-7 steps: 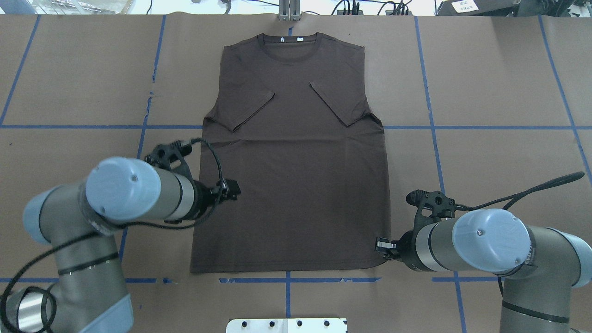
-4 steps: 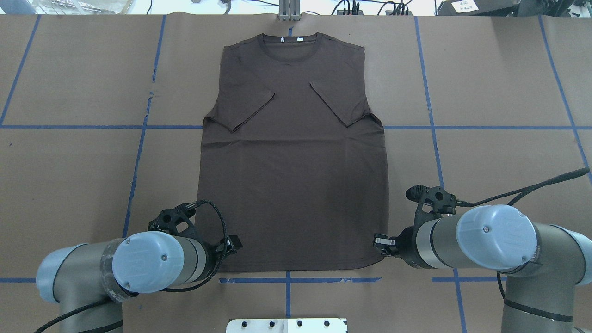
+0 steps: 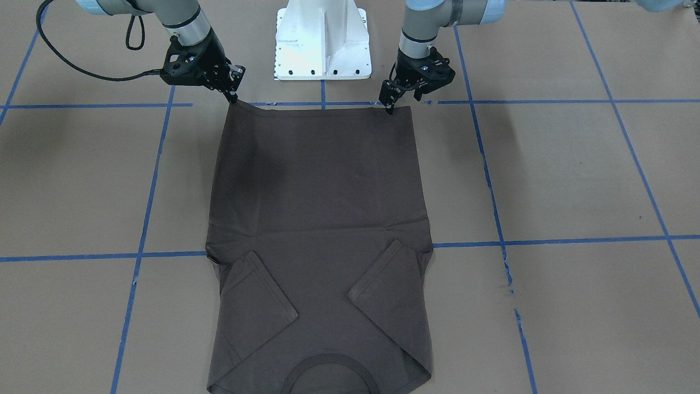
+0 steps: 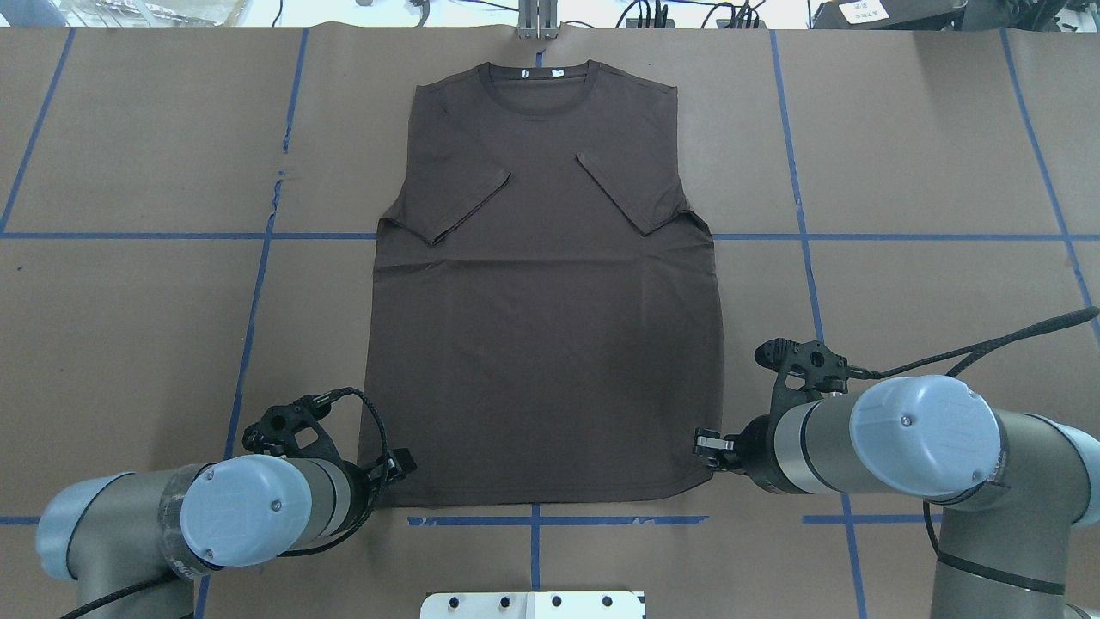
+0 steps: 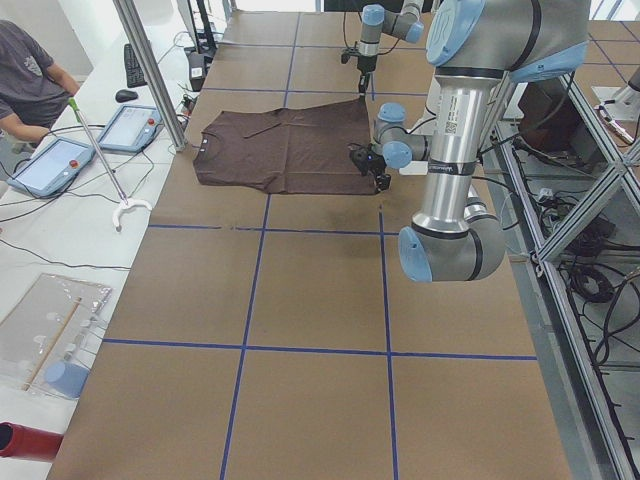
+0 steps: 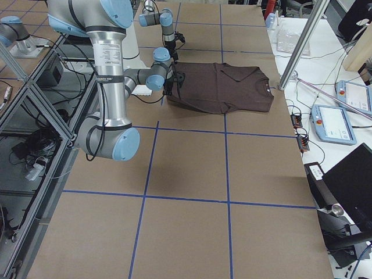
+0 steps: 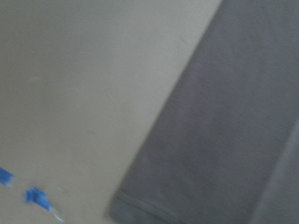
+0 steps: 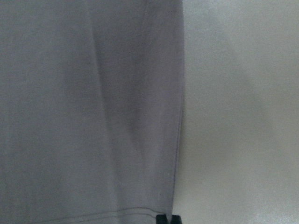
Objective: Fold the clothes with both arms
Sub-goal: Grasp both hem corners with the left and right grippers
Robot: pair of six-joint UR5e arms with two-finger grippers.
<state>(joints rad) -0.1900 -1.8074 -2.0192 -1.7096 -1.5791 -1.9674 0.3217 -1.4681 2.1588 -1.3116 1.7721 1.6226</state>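
Note:
The dark brown T-shirt [image 4: 541,344] lies flat on the brown table, collar at the far end, both sleeves folded in over the body, hem towards the robot. It also shows in the front view [image 3: 317,191]. My left gripper [image 4: 397,468] is low at the near-left hem corner; in the front view [image 3: 389,106] it looks open. The blurred left wrist view shows that shirt corner [image 7: 224,140] and no fingers. My right gripper [image 4: 705,447] is at the near-right hem corner [image 3: 233,98], shut on the shirt edge [image 8: 84,112], with its fingertips [image 8: 166,218] close together there.
The white base pedestal [image 3: 322,44] stands just behind the hem. Blue tape lines [image 4: 258,284] cross the brown table cover. A metal post [image 4: 537,21] stands beyond the collar. An operator [image 5: 30,80] sits at the far end by tablets [image 5: 55,160].
My left arm has swung back towards the robot, from the shirt's left side edge down to the near-left hem corner. My right gripper has stayed almost still at the near-right corner.

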